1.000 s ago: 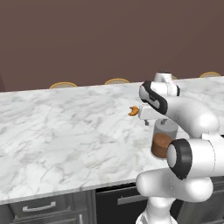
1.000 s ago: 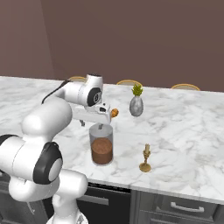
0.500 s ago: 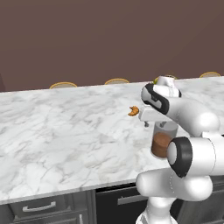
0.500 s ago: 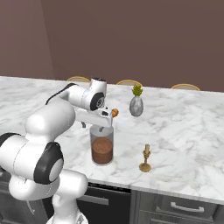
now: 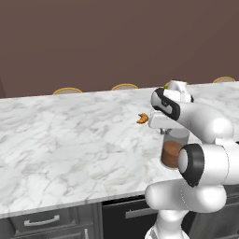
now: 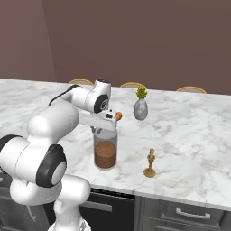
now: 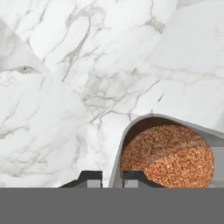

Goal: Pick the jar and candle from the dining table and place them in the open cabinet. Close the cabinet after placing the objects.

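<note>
On jar [image 7: 168, 154] rim, pinching gripper [image 7: 112, 177]

White arm with dark joints, rising from the base, folded at the elbow and bent forward, wrist turned so that the hand points straight down. Tool [image 7: 110, 178] with its two dark fingertips [image 7: 89, 177] drawn close together, one on each side of the jar [image 7: 166, 153] wall, pinching its rim directly below the hand.
</note>
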### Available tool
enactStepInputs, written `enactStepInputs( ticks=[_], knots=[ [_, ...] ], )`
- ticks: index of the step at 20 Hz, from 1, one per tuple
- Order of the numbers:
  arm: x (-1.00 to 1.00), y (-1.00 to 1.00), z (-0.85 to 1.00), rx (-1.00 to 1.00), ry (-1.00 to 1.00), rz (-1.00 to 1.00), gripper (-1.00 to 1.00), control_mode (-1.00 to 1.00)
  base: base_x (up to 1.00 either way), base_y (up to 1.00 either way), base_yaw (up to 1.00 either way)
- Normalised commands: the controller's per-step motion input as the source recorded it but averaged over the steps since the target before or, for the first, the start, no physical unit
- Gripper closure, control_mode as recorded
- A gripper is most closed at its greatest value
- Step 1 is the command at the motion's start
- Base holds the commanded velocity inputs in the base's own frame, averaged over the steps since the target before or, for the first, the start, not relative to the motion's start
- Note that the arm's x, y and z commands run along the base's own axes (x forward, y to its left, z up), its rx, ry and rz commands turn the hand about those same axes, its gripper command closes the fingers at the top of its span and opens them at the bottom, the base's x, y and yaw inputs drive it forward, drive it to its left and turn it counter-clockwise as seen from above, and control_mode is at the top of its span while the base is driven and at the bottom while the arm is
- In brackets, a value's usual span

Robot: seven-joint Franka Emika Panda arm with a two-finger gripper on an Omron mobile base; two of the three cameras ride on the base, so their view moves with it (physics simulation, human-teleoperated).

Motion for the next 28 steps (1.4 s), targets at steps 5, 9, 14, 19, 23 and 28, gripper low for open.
enactStepInputs(
  ticks=[5, 9, 14, 19, 23, 28],
  knots=[
    [0.00, 0.00, 0.00, 0.00, -0.01, 0.00, 1.00, -1.00, 0.00, 0.00, 0.00],
    [0.00, 0.00, 0.00, 0.00, -0.01, 0.00, 1.00, -1.00, 0.00, 0.00, 0.00],
    [0.00, 0.02, 0.06, -0.02, -0.06, 0.00, 1.00, -1.00, 0.00, 0.00, 0.00],
    [0.00, 0.13, 0.38, -0.09, -0.05, 0.00, 1.00, -1.00, 0.00, 0.00, 0.00],
    [0.00, 0.21, 0.56, -0.13, 0.00, 0.00, 1.00, -1.00, 0.00, 0.00, 0.00],
    [-0.03, 0.15, 0.50, -0.13, 0.00, 0.04, 1.00, -1.00, 0.00, 0.00, 0.00]
  ],
)
